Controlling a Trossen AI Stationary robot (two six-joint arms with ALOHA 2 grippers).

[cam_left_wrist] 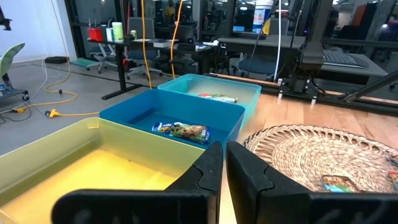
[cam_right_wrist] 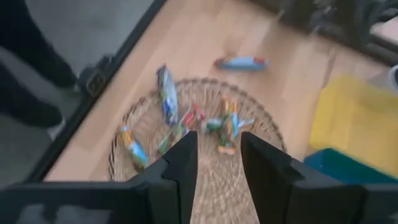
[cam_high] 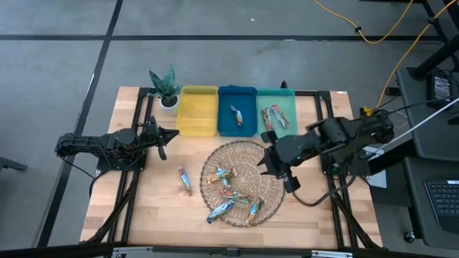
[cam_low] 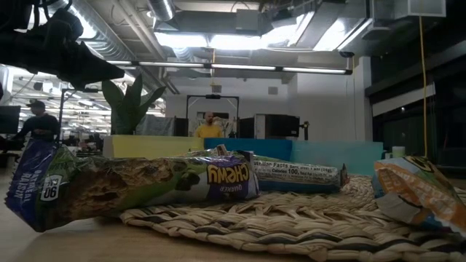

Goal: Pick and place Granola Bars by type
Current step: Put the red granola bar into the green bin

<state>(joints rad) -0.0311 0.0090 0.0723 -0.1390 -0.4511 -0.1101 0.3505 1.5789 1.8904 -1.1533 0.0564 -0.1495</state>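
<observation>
Several granola bars lie in the round woven basket (cam_high: 242,183) at the table's middle, among them a blue-silver one (cam_high: 221,209) and a red-orange one (cam_high: 219,175). One bar (cam_high: 185,179) lies on the table left of the basket. The blue bin (cam_high: 237,97) holds one bar (cam_left_wrist: 181,130). The teal bin (cam_high: 287,100) holds a few bars (cam_high: 275,117). The yellow bin (cam_high: 197,111) is bare. My right gripper (cam_right_wrist: 219,158) is open and empty above the basket's right rim (cam_high: 267,159). My left gripper (cam_left_wrist: 224,171) is shut and empty near the yellow bin's near edge (cam_high: 168,134).
A small potted plant (cam_high: 165,87) stands at the far left, beside the yellow bin. The three bins line the table's far edge. A black frame runs along the table's sides. Bare wood (cam_high: 158,208) lies left of the basket. People show in the room behind.
</observation>
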